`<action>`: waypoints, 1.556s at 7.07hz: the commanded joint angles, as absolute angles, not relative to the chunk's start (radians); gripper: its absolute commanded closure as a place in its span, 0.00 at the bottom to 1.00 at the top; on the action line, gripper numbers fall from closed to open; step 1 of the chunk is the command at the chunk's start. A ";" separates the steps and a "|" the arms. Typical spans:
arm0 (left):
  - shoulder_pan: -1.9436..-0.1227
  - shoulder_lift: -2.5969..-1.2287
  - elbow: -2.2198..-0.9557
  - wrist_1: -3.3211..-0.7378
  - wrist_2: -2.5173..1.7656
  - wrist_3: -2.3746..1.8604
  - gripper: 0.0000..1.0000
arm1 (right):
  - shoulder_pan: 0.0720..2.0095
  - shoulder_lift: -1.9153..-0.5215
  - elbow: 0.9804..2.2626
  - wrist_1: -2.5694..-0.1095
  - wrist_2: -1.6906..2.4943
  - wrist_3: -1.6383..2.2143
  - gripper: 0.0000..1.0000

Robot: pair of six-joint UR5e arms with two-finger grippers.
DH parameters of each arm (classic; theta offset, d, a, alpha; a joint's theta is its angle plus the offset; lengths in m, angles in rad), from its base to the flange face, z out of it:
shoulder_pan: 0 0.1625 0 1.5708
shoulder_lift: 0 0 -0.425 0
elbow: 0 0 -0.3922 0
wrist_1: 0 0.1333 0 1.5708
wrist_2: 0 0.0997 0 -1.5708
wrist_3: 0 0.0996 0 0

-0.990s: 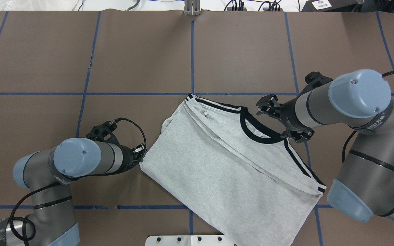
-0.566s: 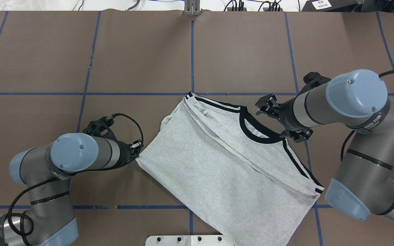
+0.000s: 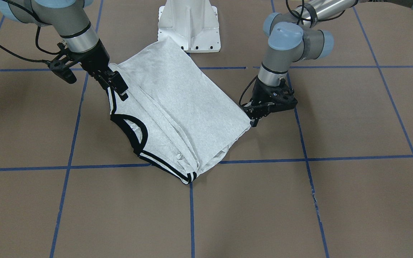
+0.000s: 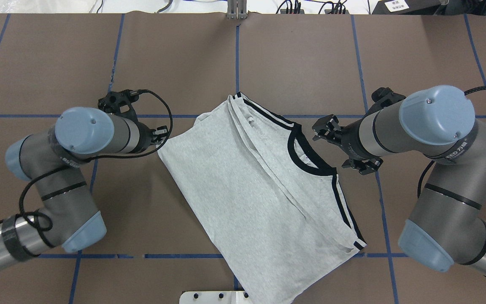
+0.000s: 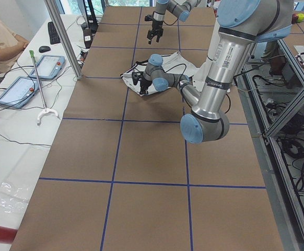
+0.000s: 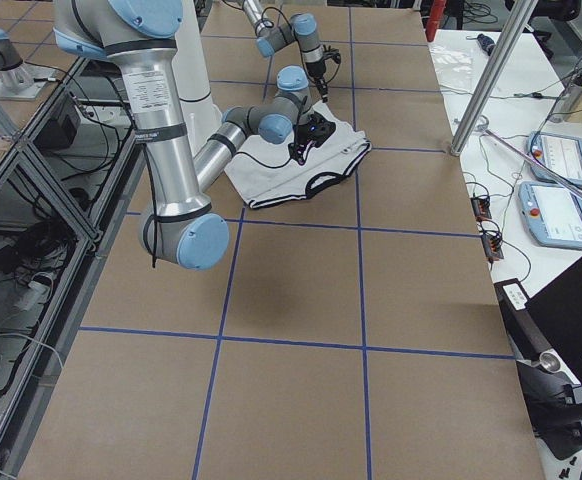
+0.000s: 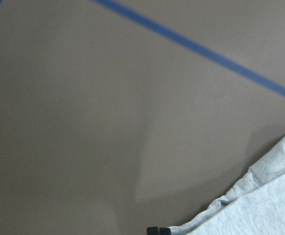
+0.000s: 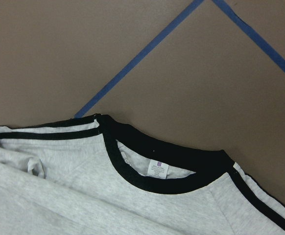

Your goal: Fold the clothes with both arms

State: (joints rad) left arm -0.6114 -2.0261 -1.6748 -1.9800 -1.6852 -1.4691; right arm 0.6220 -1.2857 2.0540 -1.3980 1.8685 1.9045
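The grey T-shirt (image 4: 247, 194) lies folded lengthwise and slanted on the brown table, its black collar (image 4: 310, 158) and shoulder stripes to the right. No print shows. My left gripper (image 4: 163, 136) is shut on the shirt's left corner, low at the table (image 3: 252, 116). One black fingertip (image 7: 158, 230) shows beside the grey edge (image 7: 260, 196) in the left wrist view. My right gripper (image 4: 338, 147) hovers open just right of the collar, above the near shoulder (image 3: 112, 84). The right wrist view holds the collar and its label (image 8: 158, 169), and no fingers.
The white pedestal base (image 3: 188, 25) stands at the robot's side, with the shirt reaching it. Blue tape lines (image 4: 236, 63) grid the table. Cables and a metal clamp (image 4: 236, 10) sit at the far edge. A seated person (image 5: 0, 39) and tablets are beyond the table's long side.
My left gripper has moved away from the robot and slightly left, dragging the shirt's corner. The shirt has swung clockwise in the overhead view. The right gripper has barely shifted.
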 commanded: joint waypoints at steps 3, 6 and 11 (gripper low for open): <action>-0.765 -2.424 -1.069 -2.355 -1.683 -1.397 1.00 | 0.614 -1.227 1.990 -1.396 1.817 1.901 0.00; -0.775 -2.425 -1.023 -2.437 -1.681 -1.396 0.30 | 0.603 -1.207 1.979 -1.312 1.738 1.902 0.00; -0.790 -2.219 -1.276 -2.451 -1.874 -1.390 0.32 | 0.537 -1.106 1.861 -1.363 1.683 1.608 0.00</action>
State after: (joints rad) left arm -0.7809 -2.2998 -1.1899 -2.4439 -1.7757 -1.3976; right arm 0.5455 -1.1189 1.8831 -1.3383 1.6807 1.7595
